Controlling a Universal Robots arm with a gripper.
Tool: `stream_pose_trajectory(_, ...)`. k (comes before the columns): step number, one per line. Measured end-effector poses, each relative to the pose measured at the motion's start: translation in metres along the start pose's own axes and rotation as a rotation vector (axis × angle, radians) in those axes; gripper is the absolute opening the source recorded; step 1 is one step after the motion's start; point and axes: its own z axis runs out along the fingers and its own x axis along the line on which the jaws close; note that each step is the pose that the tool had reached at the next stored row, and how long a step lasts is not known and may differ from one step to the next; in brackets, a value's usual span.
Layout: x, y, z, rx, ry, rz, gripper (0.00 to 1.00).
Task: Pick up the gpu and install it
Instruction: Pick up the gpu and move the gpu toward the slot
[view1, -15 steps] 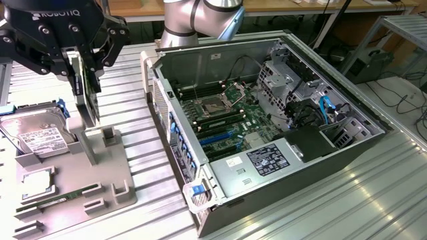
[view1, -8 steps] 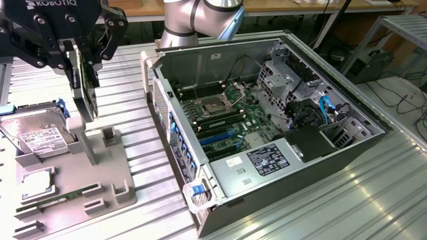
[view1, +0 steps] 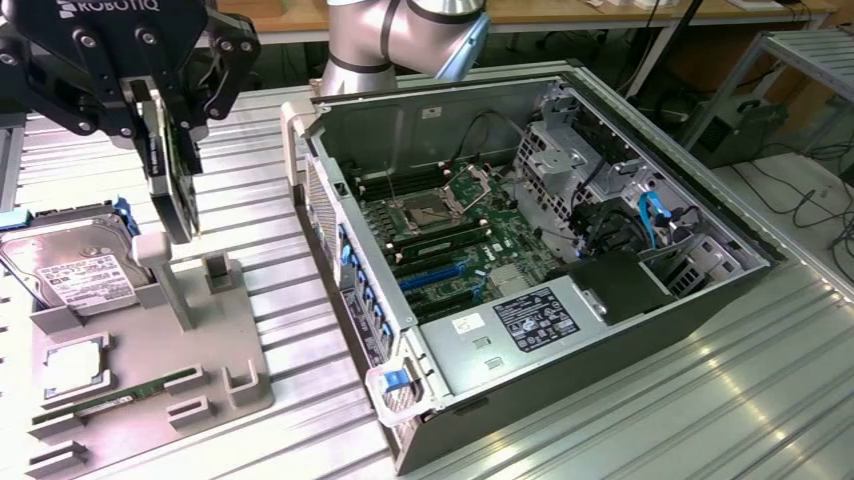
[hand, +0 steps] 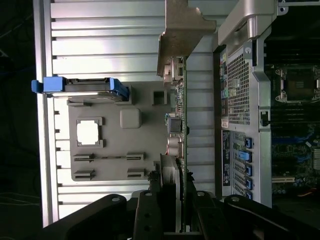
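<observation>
The gpu hangs on edge at the exterior view's upper left, a thin dark card with a green edge. My gripper is shut on its upper part. The card's lower end is well above the posts of the grey holder tray; it does not touch them. In the wrist view the gpu runs edge-on away from my gripper, and its silver end bracket is at the far end. The open computer case lies to the exterior view's right, with blue slots on its motherboard.
On the grey tray lie a silver hard drive, a square processor chip and a narrow green memory stick. The case's rear panel stands close beside the card. The ribbed metal table stretches around them.
</observation>
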Motion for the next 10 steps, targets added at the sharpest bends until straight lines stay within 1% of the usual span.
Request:
stream_pose_trajectory(5,-0.006,0.0002,0.0001,0.0000,0.0000,0.000,0.28)
stream_pose_trajectory(10,-0.015,0.0004,0.0002,0.0000,0.0001,0.000,0.28)
